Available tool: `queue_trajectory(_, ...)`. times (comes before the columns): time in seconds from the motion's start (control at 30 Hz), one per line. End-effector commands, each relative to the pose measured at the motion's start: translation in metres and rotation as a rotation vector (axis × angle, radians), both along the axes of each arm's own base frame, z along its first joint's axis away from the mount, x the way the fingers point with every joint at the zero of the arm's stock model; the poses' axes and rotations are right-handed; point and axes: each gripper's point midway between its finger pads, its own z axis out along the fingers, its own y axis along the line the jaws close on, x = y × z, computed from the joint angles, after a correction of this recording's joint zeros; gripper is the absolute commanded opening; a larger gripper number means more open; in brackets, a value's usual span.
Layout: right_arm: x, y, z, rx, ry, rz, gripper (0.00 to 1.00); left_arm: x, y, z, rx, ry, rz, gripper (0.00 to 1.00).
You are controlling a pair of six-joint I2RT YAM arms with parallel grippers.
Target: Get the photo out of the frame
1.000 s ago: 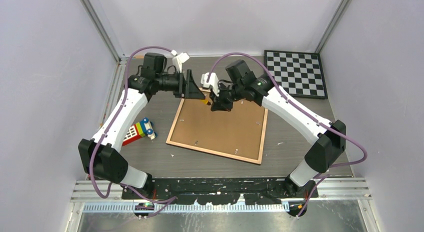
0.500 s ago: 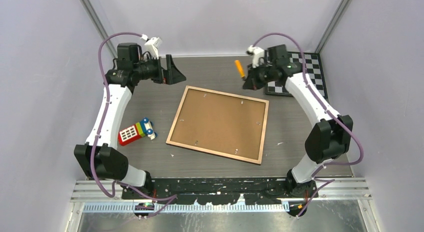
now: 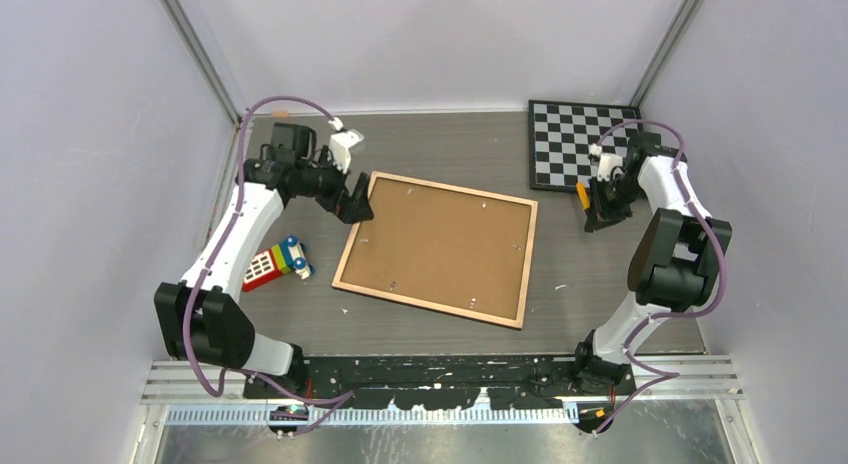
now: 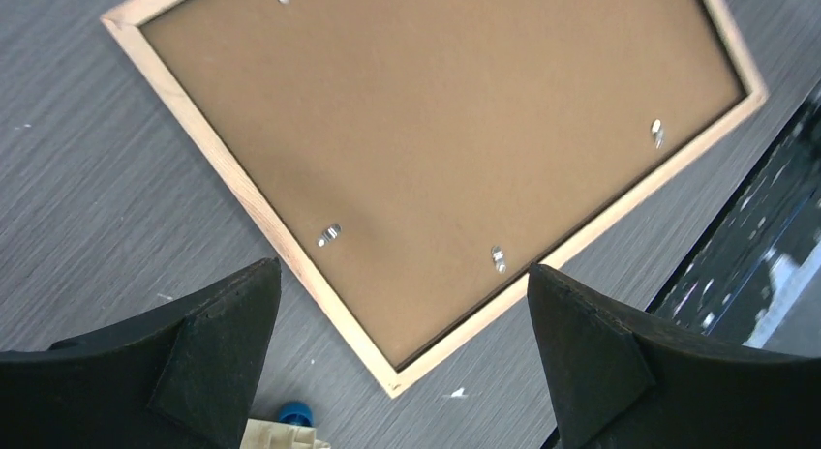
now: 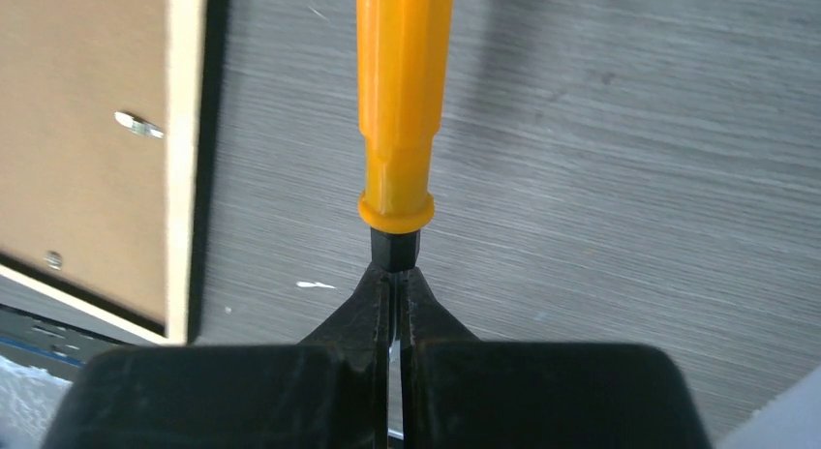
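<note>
Frame (image 3: pixel 436 246): lies flat and back up in the middle of the table (image 3: pixel 590 284), turned a little askew, its long sides running left to right
Back of frame: a brown board (image 4: pixel 455 110) fills a pale wood rim (image 4: pixel 208 154); small metal clips (image 4: pixel 329 234) sit on the board close to the rim
Photo: not in sight, since only the frame's back shows
Left claw (image 3: pixel 358 202): spread wide and holding nothing; it hangs above the frame's far left corner, clear of it
Left wrist view: the two black fingers (image 4: pixel 218 338) stand far apart at the bottom corners, with the frame's board and rim showing between them lower down
Right claw (image 3: pixel 599 214): closed tight on a tool (image 3: pixel 582 194), well to the right of the frame and apart from it
Tool: it has an orange handle and a black shank; the fingers (image 5: pixel 373 299) pinch the shank and the handle (image 5: pixel 402 101) points away from the claw, over bare table
Right wrist view: the frame's right edge runs down the left side, with two clips on the board there; the tool is clear of it
Checkerboard (image 3: pixel 590 134): lies flat at the far right of the table, just beyond the right claw
Toy (image 3: pixel 274 263): a small red, white, blue and yellow toy lies left of the frame, near its near left corner and not touching it
</note>
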Motion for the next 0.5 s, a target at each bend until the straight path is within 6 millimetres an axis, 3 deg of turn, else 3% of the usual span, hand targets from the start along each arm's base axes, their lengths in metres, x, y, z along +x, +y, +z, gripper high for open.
queue_trajectory(0.0, -0.012, -0.027, -0.012, -0.089, 0.054, 0.068, 0.01, -0.018, 0.0, -0.015, 0.132, -0.081, -0.166, 1.0)
queue_trajectory(0.2, -0.009, -0.055, -0.045, -0.155, 0.143, 0.044, 0.01, -0.05, -0.008, -0.046, 0.246, -0.116, -0.382, 1.0)
queue_trajectory(0.47, 0.012, -0.062, -0.067, -0.16, 0.16, 0.0, 0.02, -0.082, -0.02, -0.075, 0.351, -0.242, -0.626, 1.0)
